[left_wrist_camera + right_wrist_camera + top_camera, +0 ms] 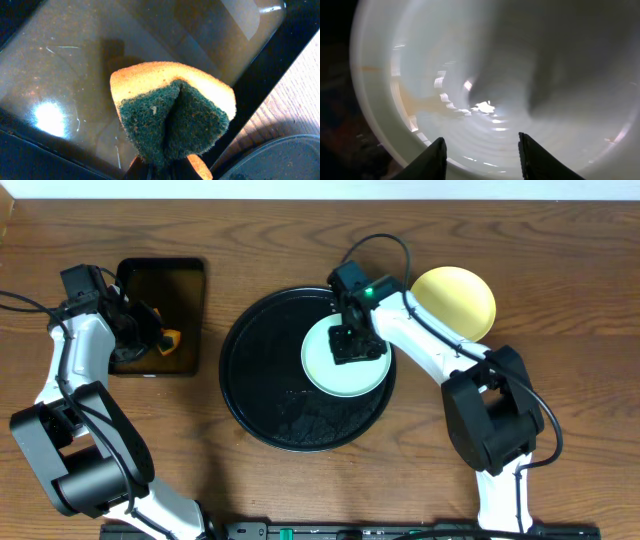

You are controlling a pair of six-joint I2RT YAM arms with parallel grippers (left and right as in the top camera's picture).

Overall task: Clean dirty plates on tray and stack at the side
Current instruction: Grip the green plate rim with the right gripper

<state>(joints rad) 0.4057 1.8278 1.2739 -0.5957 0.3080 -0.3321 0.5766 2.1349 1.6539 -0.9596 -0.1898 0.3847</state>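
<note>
From overhead, the round black tray (260, 380) sits mid-table. A pale mint plate (345, 380) lies on the tray's right half. A pale yellow plate (455, 300) rests on the bare table (560, 240) just beyond the tray's far right rim. The right hand (358, 345) hangs over the mint plate and hides part of it.

Only the right wrist camera shows how that hand (481, 140) stands. Its two fingers (432, 160) are spread apart, with nothing but the plate's glossy surface between them, so it is released. This view also shows an orange-brown smear (415, 105) along the plate's inner slope, which is too small to make out from above.

At the left, the overhead picture shows the left hand (152, 335) above a rectangular black tray (160, 280), with only a spot of orange sponge (170, 340) visible. The left wrist view fills this in. The sponge (172, 115) is yellow with a dark green scouring face. It is folded in half and pinched tight from above, so that hand is clenched on it. Under it the rectangular tray's floor (75, 75) is shiny and speckled. Whether the sponge touches that floor cannot be told.
</note>
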